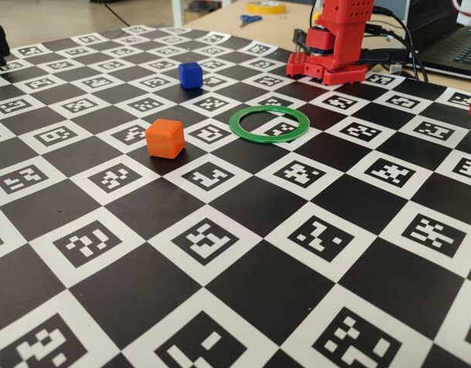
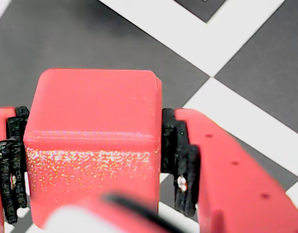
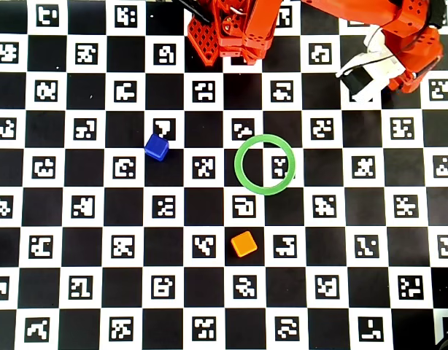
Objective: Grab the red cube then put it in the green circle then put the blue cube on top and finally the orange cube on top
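The red cube [image 2: 91, 141] fills the wrist view, clamped between the black pads [image 2: 180, 160] of my gripper [image 2: 95, 165], which is shut on it above the checkered mat. The overhead view shows my arm [image 3: 355, 11] reaching to the top right corner, where it hides the red cube. The green circle [image 1: 268, 139] [image 3: 237, 165] lies flat near the middle of the mat with nothing inside it. Left of the ring in the overhead view sits the blue cube [image 1: 190, 75] [image 3: 157, 147]. The orange cube [image 1: 165, 139] [image 3: 244, 243] sits below the ring in that view.
The arm's red base [image 1: 335, 46] [image 3: 235, 33] stands at the back edge of the marker-printed mat [image 1: 235, 291]. Behind it in the fixed view are a laptop [image 1: 450, 46], a yellow tape roll [image 1: 266, 8] and scissors [image 1: 249, 19].
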Tool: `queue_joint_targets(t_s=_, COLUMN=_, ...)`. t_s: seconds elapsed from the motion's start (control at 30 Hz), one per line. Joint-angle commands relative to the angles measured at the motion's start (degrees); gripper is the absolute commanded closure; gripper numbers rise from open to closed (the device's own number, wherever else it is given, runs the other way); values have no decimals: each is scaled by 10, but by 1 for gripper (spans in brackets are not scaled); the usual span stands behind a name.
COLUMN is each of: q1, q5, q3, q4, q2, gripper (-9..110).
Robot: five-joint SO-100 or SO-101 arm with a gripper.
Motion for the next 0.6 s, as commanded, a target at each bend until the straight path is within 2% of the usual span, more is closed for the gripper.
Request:
queue_joint_targets(t_s=0.0, q1=29, q5=-17, q3=-66, q4=51, q2=53, gripper=86)
queue_joint_targets(t_s=0.33, q1=160, q5=-45, q3=-56, q4=105, q2=177, gripper=86)
queue_joint_targets(t_s=0.57, q1=253, q5=-99, q3=23, q4=105, q2=294, gripper=86)
